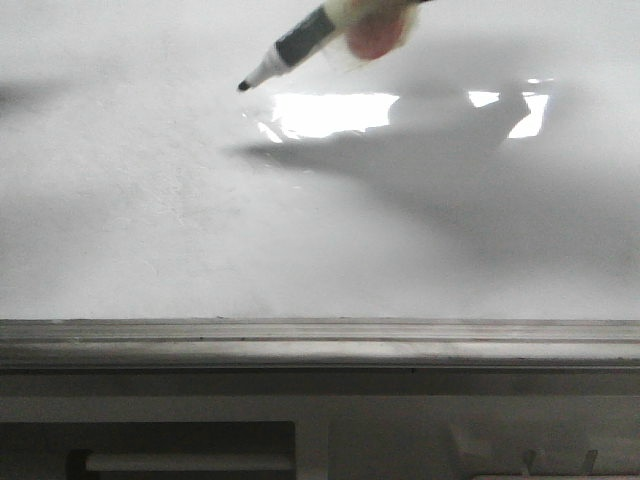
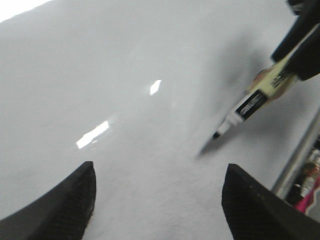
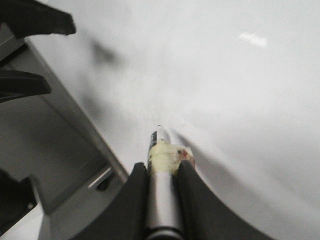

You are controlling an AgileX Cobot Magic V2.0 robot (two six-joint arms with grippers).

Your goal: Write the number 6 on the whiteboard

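The whiteboard [image 1: 150, 220] is a big glossy white surface with a bright glare [image 1: 330, 113]. No number 6 or any marker line shows on it. My right gripper [image 3: 162, 167] is shut on a marker [image 1: 290, 52] with a white nose, a dark band and yellowish tape. The marker's black tip points down-left and hangs a little above the board, apart from its shadow. The marker also shows in the left wrist view [image 2: 245, 107], held by the right fingers [image 2: 300, 35]. My left gripper [image 2: 157, 172] is open and empty over bare board, to the left of the marker.
A dull grey ledge [image 1: 320, 340] runs along the board's near edge, with grey framework below it. It also shows in the right wrist view [image 3: 75, 115]. Dark shapes [image 3: 35, 20] stand beyond that edge.
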